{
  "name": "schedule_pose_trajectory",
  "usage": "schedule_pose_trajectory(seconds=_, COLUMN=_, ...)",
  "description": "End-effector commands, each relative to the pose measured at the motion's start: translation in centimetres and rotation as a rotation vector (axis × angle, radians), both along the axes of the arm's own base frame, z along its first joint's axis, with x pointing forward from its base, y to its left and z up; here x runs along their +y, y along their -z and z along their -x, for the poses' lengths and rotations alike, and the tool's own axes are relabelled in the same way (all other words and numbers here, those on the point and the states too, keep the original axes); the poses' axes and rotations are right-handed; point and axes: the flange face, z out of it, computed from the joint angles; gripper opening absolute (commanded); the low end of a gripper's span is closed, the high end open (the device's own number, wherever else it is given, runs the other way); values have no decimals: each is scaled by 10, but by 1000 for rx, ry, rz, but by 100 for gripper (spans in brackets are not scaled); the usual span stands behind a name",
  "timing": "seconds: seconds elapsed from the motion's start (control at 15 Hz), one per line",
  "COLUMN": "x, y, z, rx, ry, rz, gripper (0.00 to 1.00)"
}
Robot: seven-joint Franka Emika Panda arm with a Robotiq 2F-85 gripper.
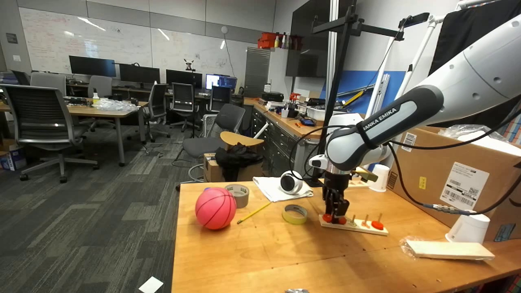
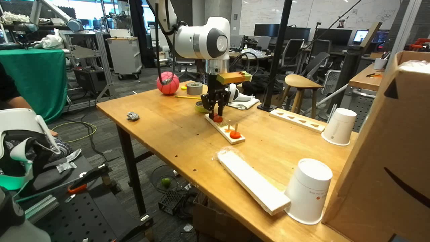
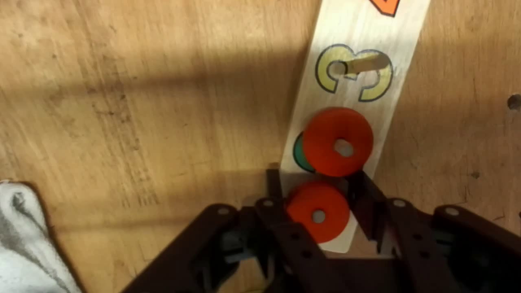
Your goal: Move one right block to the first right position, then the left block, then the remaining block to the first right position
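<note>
Tabletop (image 3: 163,134): red disc (image 3: 330,205) between fingers (image 3: 368,203).

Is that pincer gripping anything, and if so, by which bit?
I can't tell: in the wrist view, the pincer has fingers on either side of the lower red disc, but whether they press its rim is unclear.

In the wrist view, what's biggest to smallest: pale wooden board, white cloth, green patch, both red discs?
1. Pale wooden board, cut off above
2. White cloth, visible part only
3. Upper red disc and lower red disc: too alike to rank
4. Green patch
</note>
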Motion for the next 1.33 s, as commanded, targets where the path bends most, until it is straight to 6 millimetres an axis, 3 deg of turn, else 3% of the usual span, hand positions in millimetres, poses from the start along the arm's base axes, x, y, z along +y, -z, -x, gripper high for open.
schedule_pose_trajectory(seconds=0.0, x=3, y=-7, z=-6, rx=-4, ry=-4, rz=-5, gripper=20)
schedule_pose_trajectory(seconds=0.07, x=3, y=-7, z=-6, rx=-3, ry=-4, rz=-4, gripper=25)
schedule_pose_trajectory(seconds=0.87, x=-2, y=-25, z=-17, rx=-29, ry=-6, rz=9, gripper=25)
schedule_pose_trajectory(seconds=1.27, x=-24, y=-31, z=-19, rx=-10, ry=32, rz=53, gripper=25)
